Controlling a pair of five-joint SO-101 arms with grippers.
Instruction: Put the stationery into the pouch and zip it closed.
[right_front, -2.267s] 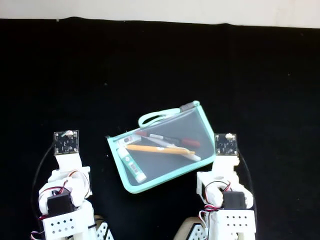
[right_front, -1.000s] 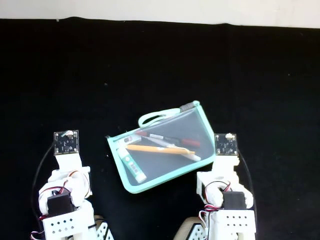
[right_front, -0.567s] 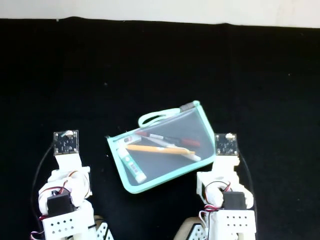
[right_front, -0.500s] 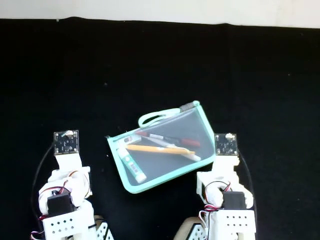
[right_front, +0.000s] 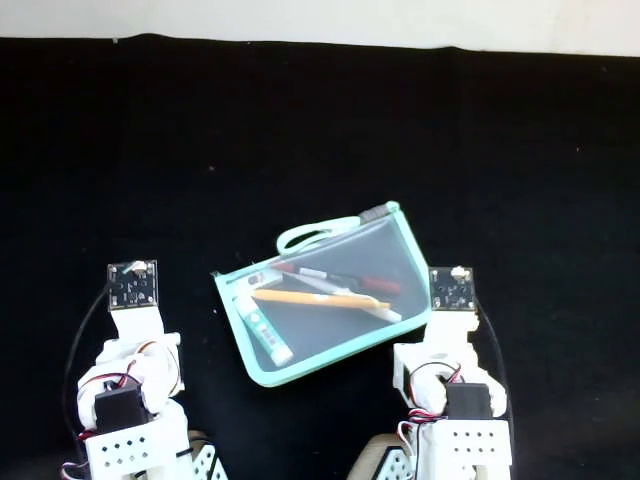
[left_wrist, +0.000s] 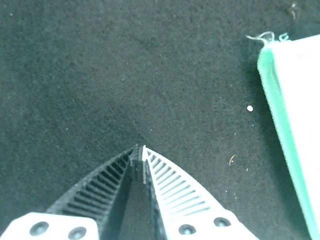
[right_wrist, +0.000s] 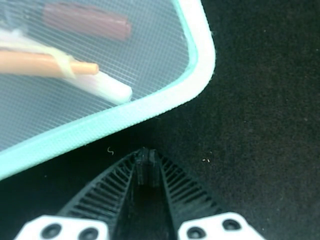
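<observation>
The mesh pouch (right_front: 325, 300), with a pencil (right_front: 315, 298) inside, lies tilted on the black table (right_front: 200, 150) between both arms. The right gripper (right_wrist: 146, 151) is closed and empty, just short of the pouch's rounded green corner. The left gripper (left_wrist: 139, 148) is closed and empty, away from the pouch's edge.

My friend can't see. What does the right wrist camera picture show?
A mesh pouch with a mint-green edge lies on a black table, with an orange pencil, a white pen and a red pen showing through it. The shut right end effector sits just off the pouch's rounded corner, not touching it.
</observation>
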